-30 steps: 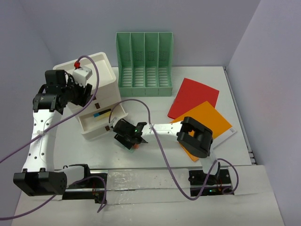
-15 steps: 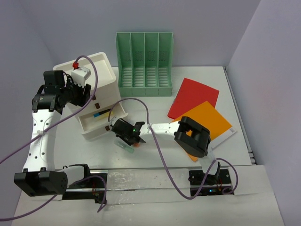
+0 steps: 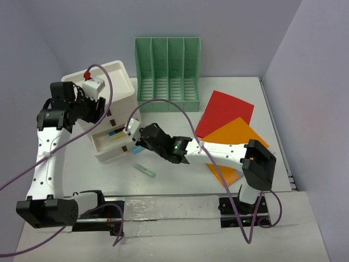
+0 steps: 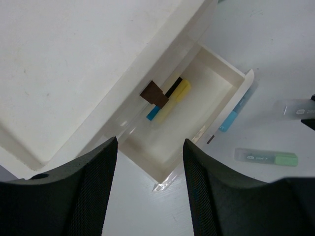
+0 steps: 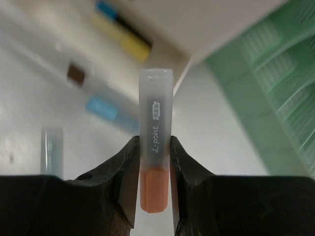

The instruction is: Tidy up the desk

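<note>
The white desk [image 3: 272, 109] holds a white three-drawer box [image 3: 117, 82] with its bottom drawer [image 3: 112, 143] pulled open. Yellow and blue markers [image 4: 170, 98] lie inside it. My right gripper [image 3: 143, 134] is shut on an orange marker with a frosted cap [image 5: 156, 108], held upright above the desk just right of the drawer. A blue marker [image 4: 230, 119] lies against the drawer front. A green marker [image 3: 145, 170] lies on the desk nearer me. My left gripper [image 4: 150, 142] is open and empty, hovering over the box's near corner.
A green slotted file holder [image 3: 167, 73] stands at the back. A red folder [image 3: 226, 112] and an orange folder [image 3: 234, 136] on white paper lie at the right. Purple cables arc over the box and the desk middle.
My right gripper lifted the orange marker off the desk and moved it up towards the open drawer; its arm swung right. The green marker stayed on the desk. The left arm held still.
</note>
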